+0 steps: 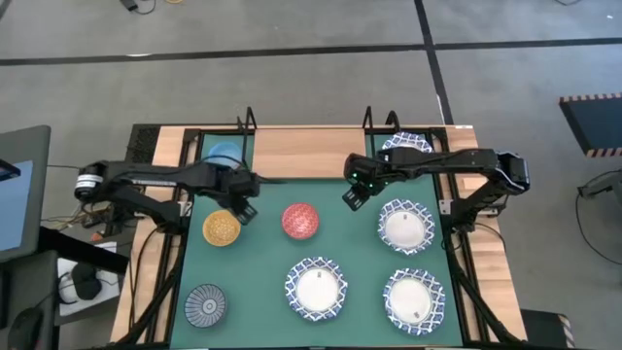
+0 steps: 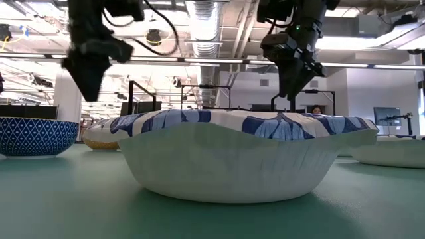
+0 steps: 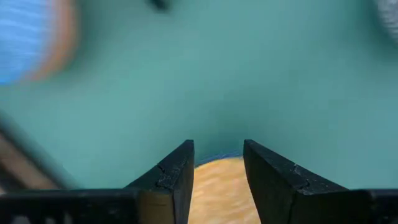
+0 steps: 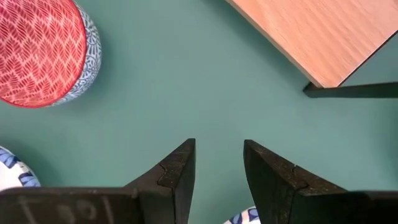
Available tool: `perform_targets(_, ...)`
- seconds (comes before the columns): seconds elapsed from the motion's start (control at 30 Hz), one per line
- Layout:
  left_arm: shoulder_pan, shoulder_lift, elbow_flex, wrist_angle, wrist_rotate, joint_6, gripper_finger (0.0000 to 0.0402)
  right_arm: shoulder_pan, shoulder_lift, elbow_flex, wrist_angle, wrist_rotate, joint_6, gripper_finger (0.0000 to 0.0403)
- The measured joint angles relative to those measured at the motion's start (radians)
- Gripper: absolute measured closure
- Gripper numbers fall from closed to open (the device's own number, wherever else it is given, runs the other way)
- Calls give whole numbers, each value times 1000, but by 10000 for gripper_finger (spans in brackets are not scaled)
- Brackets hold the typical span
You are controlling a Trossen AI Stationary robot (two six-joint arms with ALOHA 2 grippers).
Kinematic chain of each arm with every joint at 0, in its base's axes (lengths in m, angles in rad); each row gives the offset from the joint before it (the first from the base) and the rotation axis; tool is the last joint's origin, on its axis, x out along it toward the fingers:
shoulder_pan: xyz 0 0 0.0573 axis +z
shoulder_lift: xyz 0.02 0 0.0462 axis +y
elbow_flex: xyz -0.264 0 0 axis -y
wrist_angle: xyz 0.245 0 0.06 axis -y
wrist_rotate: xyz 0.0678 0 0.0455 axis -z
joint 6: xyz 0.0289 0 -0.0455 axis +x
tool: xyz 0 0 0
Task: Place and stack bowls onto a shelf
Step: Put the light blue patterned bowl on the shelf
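Note:
The shelf's light-wood board [image 1: 311, 154] stands at the mat's far edge. A light blue bowl [image 1: 225, 153] rests beside its left end and a white blue-rimmed bowl [image 1: 406, 146] beside its right end. Also on the mat sit the yellow bowl [image 1: 222, 227], the red bowl [image 1: 299, 221], the dark-blue striped bowl [image 1: 205, 304] and three white bowls [image 1: 405, 226] [image 1: 316, 288] [image 1: 414, 297]. My left gripper [image 1: 243, 206] is open and hangs above the yellow bowl's [image 3: 219, 186] far right rim. My right gripper [image 1: 352, 194] is open above bare mat, between the red bowl [image 4: 43, 50] and the shelf board [image 4: 323, 31].
The shelf's middle is bare wood between the two bowls beside it. Black wire posts [image 1: 249, 121] [image 1: 369, 119] rise at the shelf's far side. In the low view a white bowl [image 2: 246, 159] fills the foreground, and both grippers [image 2: 89, 70] [image 2: 292, 73] hang well above the mat.

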Motion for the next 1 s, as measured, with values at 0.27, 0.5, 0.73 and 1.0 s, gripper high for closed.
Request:
perform_targets(0.27, 206, -193, -1, -127, -162, 8, 283, -15, 0, 0, 56, 0, -2, 241)
perform_targets(0.5, 555, -271, -3, 58, -186, 147, 290, -14, 0, 0, 97, -1, -2, 241)
perform_targets(0.73, 809, -158, -3, 173, -166, 171, 271, -5, 0, 0, 96, -1, 8, 241)
perform_targets(1.0, 802, -31, -1, 170, -180, -114, 211, 21, 1, 0, 101, 22, 41, 241)
